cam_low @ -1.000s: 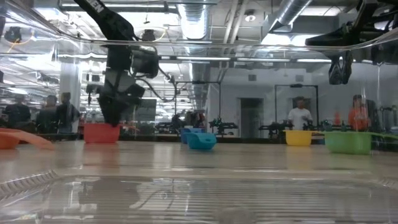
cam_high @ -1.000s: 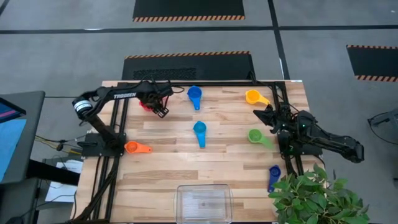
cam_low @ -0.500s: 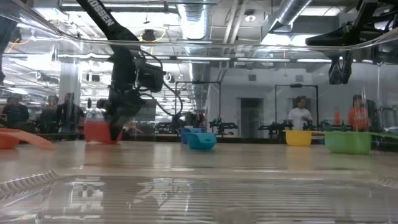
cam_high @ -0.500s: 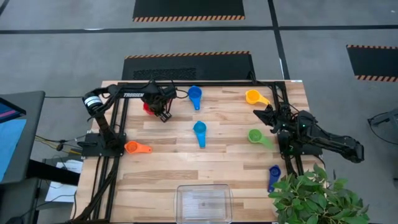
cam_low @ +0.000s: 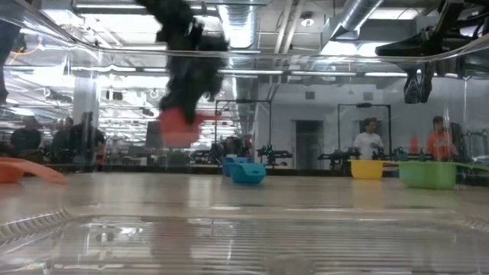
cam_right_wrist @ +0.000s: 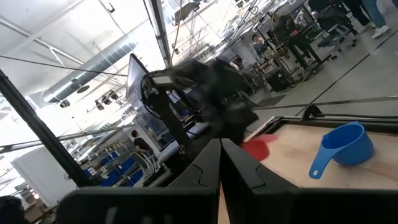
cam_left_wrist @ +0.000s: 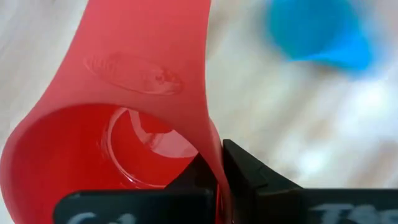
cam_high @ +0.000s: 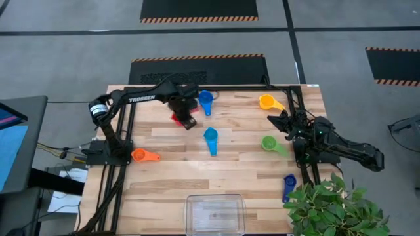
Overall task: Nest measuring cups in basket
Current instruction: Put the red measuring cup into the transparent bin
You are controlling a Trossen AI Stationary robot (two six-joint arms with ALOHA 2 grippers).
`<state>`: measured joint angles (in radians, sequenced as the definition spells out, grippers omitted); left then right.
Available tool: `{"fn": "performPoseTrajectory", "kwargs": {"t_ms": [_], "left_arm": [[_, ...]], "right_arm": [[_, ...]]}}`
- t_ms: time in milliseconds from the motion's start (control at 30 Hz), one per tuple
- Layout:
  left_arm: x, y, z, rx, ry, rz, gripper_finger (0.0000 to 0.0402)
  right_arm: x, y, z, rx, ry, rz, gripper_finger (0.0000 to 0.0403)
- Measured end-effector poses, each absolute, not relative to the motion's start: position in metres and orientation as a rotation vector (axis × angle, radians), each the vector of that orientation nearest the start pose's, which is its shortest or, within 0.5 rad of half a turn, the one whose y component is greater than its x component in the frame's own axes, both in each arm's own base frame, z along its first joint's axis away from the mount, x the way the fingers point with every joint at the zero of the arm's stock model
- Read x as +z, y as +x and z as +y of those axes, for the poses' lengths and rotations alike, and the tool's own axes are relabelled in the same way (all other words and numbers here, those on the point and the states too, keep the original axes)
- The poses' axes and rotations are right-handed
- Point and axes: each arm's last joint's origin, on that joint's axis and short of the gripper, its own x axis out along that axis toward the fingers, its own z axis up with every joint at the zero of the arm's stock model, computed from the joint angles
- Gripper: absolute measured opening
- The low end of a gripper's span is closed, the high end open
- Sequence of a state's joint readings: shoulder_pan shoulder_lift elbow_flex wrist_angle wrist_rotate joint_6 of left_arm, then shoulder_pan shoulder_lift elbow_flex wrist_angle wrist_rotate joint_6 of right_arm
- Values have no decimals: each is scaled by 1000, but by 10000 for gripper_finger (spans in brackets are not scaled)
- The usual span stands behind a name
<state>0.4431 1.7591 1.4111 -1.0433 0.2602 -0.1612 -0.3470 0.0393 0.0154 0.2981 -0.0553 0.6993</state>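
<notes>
The red measuring cup (cam_high: 177, 118) hangs above the table's far middle with my left gripper (cam_high: 186, 121) shut on it; the low view shows this cup (cam_low: 176, 128) clear of the wood. Two light blue cups (cam_high: 205, 99) (cam_high: 210, 137), a yellow one (cam_high: 266, 101), a green one (cam_high: 268, 142), a dark blue one (cam_high: 289, 185) and an orange one (cam_high: 140, 155) rest on their bottoms on the table. The clear basket (cam_high: 215, 213) stands at the near edge. My right gripper (cam_high: 272, 119) waits shut at the right, between the yellow and green cups. My left gripper pinches the red cup's side wall (cam_left_wrist: 213, 152) at the rim, beside the handle's root, with one finger (cam_left_wrist: 186, 180) inside the bowl and the other (cam_left_wrist: 249, 174) outside. The fingers come from above. The cup is lifted clear, hanging below them with its handle (cam_left_wrist: 146, 43) pointing away.
The nearer light blue cup lies just to the near right of the held cup. A potted plant (cam_high: 331, 210) overhangs the near right corner beside the dark blue cup. Bare wood lies between the middle cups and the basket. People stand in the room beyond the table.
My left gripper has taken hold of the red cup, which stood on the table at the far left, lifted it clear and carried it toward the table's right edge and a little nearer. The right arm has kept still.
</notes>
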Motion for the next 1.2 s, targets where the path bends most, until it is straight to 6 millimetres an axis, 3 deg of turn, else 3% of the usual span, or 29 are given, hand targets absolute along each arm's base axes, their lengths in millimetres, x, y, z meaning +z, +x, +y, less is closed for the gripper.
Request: {"fn": "performPoseTrajectory", "kwargs": {"t_ms": [233,467,700,933,1200], "left_arm": [[313,353,67,126,-413,1115,1],[335,374,-13,144,-365,925,1],[329,388,-82,92,-418,813,0],[286,396,-158,23,-418,908,0],[300,390,-227,-8,-399,850,0]], "right_arm": [[194,90,-31,-183,634,-358,33],[194,91,-31,-180,634,-355,33],[193,91,-29,-120,631,-319,33],[188,93,-29,-112,707,-274,33],[188,93,-28,-82,815,-275,33]]}}
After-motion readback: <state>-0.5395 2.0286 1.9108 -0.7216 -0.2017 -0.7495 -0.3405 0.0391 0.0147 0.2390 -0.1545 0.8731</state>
